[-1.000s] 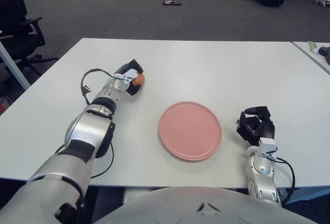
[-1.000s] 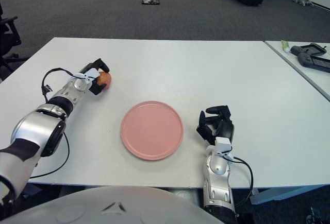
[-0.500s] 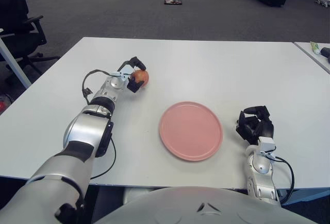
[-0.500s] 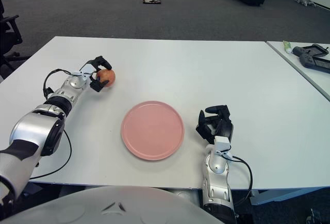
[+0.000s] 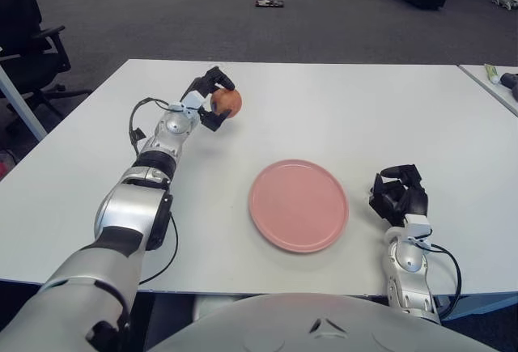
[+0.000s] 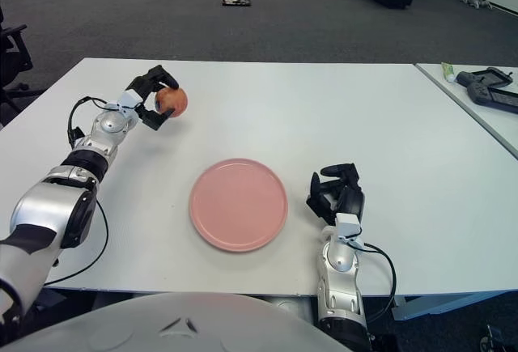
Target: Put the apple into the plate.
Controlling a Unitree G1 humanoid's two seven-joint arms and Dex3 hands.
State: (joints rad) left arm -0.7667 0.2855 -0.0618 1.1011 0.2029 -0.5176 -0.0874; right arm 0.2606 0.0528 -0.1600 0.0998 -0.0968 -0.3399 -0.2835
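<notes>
My left hand (image 5: pixel 212 103) is shut on a red-orange apple (image 5: pixel 227 103) and holds it lifted above the white table (image 5: pixel 324 101), at the far left of the pink plate (image 5: pixel 299 205). The plate lies flat near the table's front middle with nothing on it. My right hand (image 5: pixel 398 198) rests with curled fingers on the table just right of the plate, holding nothing. The same scene shows in the right eye view, with the apple (image 6: pixel 172 100) up and left of the plate (image 6: pixel 239 204).
A second table with a dark device (image 6: pixel 488 88) and a small tube (image 6: pixel 447 69) stands at the far right. A black office chair (image 5: pixel 28 28) is off the table's left side. Boxes sit on the floor far behind.
My left hand has lifted the apple off the table and carried it up and a little to the right. The right hand and the plate have not moved.
</notes>
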